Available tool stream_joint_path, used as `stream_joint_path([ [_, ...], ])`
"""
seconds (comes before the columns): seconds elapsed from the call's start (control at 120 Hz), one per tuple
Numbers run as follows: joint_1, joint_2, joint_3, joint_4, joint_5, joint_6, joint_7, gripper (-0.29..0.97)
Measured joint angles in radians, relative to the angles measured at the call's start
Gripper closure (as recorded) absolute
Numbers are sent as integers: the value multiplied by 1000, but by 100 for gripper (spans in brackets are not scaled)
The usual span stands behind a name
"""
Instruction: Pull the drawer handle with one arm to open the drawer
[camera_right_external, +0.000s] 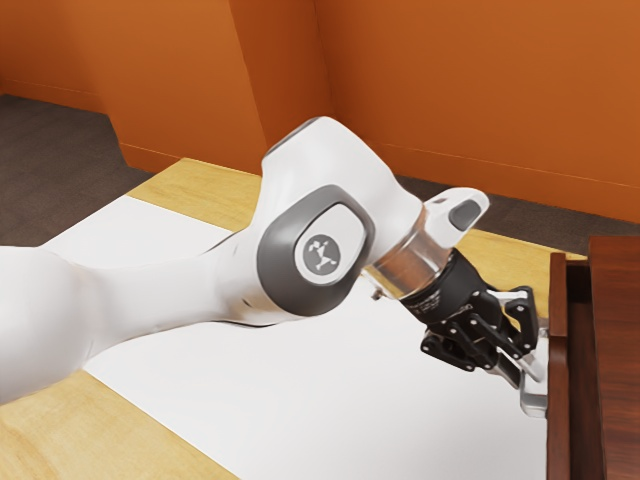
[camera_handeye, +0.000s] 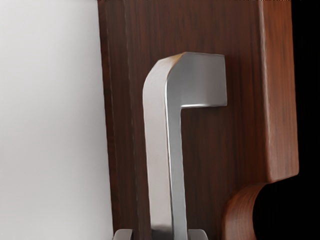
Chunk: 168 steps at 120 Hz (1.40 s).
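At exterior view's right edge: drawer (camera_right_external: 557, 350), dark wood, front slightly proud of cabinet (camera_right_external: 615, 330) (dark gap behind, judged barely opened). Metal handle (camera_right_external: 535, 395) faced arm. Gripper (camera_right_external: 522, 362) sat at handle, square-on, likely so pull ran straight outward. Whether clenched or released, could not tell. White table (camera_right_external: 300, 400) beneath.

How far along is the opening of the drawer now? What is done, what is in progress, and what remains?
Done: the approach; the gripper sits at the drawer handle. In hand: the pull; the drawer front seems to stand a little out from the cabinet, with a dark gap between them. Left: probably most of the pull, since that gap looks narrow.
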Motion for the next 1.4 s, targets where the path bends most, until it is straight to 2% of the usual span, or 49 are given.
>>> stream_joint_path([
  [1.4,5,-132,44,-136,3,1,2,68],
])
